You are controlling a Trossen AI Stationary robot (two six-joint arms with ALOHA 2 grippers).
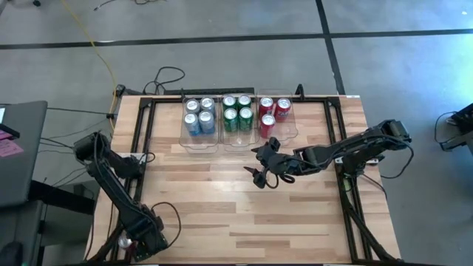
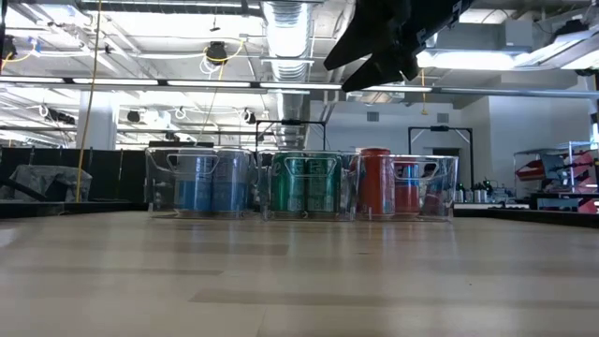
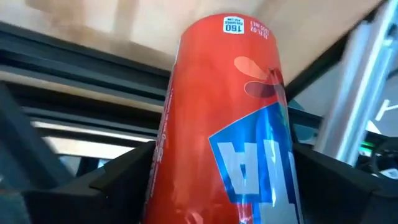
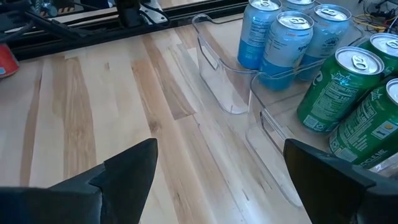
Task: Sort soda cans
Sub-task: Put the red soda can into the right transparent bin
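Three clear bins stand side by side at the table's far middle. Several blue cans (image 1: 199,114) fill the left bin, several green cans (image 1: 236,112) the middle one, and three red cans (image 1: 273,112) the right one. A further red can (image 3: 224,124) sits in my left gripper (image 1: 131,240) at the table's near-left corner. My right gripper (image 1: 260,176) hovers open above the bare wood just in front of the red bin. It shows raised at the top of the low view (image 2: 379,56). My left gripper is shut on the red can, pinching its side wall (image 3: 165,180) between the two fingers (image 3: 118,180), which lie across the can's length. The can's end (image 3: 233,25) points away from the wrist. Whether the can rests on anything does not show.
The bins (image 1: 201,142) stand against the table's far rail. A black frame (image 1: 140,140) runs along the table's left and right sides. Open wood lies between the bins and the near edge. Cables trail on the floor beyond the far-left corner.
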